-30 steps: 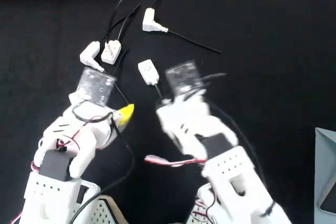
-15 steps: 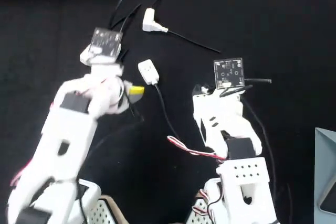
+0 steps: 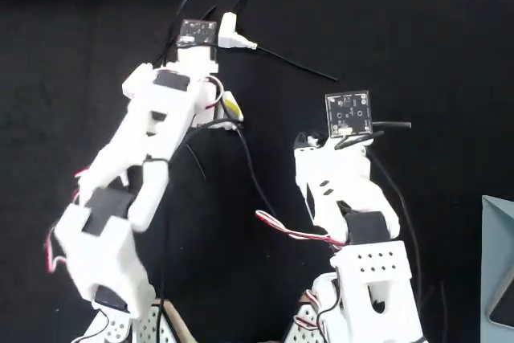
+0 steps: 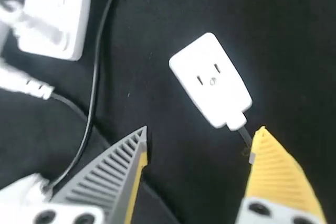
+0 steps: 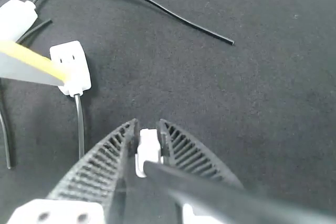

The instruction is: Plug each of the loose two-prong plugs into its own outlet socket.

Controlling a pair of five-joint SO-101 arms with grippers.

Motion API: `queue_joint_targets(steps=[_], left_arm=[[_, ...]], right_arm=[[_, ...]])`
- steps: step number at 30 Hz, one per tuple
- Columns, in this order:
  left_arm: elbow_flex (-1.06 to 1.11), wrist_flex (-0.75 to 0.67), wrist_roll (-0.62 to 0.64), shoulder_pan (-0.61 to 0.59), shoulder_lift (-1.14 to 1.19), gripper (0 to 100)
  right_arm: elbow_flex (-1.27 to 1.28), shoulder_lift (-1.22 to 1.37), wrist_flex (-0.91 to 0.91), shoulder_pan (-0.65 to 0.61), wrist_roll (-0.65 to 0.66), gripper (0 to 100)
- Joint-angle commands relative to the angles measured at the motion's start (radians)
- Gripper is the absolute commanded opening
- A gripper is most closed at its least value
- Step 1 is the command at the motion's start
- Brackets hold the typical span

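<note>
A white outlet socket [image 4: 210,80] lies face up on the black cloth, and its cable [image 3: 249,166] trails toward the near edge. My left gripper [image 4: 197,140] hovers open just short of the socket's cable end, one yellow finger [image 4: 268,156] beside the cord. The same socket [image 5: 71,66] lies ahead of my right gripper [image 5: 148,129], which is shut on a small white plug [image 5: 148,153] with a black cable. A loose angled plug [image 3: 229,31] rests at the back. In the high view the left gripper [image 3: 229,110] sits left of the right gripper [image 3: 309,140].
A second white socket block [image 4: 55,14] and a blurred plug lie beside the left gripper, with thin black cables [image 4: 97,77] around them. The loose plug's cable [image 3: 297,62] crosses the back middle. A grey-blue object [image 3: 498,263] sits at the right edge.
The left arm has stretched far toward the back and now hangs over the socket. The right arm swung right a second ago and has since stayed put.
</note>
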Motion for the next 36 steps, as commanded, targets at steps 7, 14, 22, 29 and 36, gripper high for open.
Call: queue_joint_targets(steps=[7, 14, 22, 29, 36], left_arm=[[-0.285, -0.012, 0.043, 0.03, 0.204, 31], [-0.39, -0.012, 0.112, 0.035, 0.319, 31], [-0.481, 0.13, 0.104, 0.036, 0.376, 11], [-0.708, 0.476, -0.015, 0.038, 0.377, 3], [-0.892, 0.778, -0.173, 0.105, 0.374, 3]], right_arm=[[0.018, -0.024, -0.002, -0.049, 0.011, 1.2], [0.018, -0.024, -0.002, -0.046, 0.011, 1.2], [0.019, -0.024, -0.002, -0.043, 0.011, 1.2], [0.018, -0.025, -0.002, -0.043, 0.011, 1.2], [0.018, -0.025, -0.002, -0.041, 0.011, 1.2]])
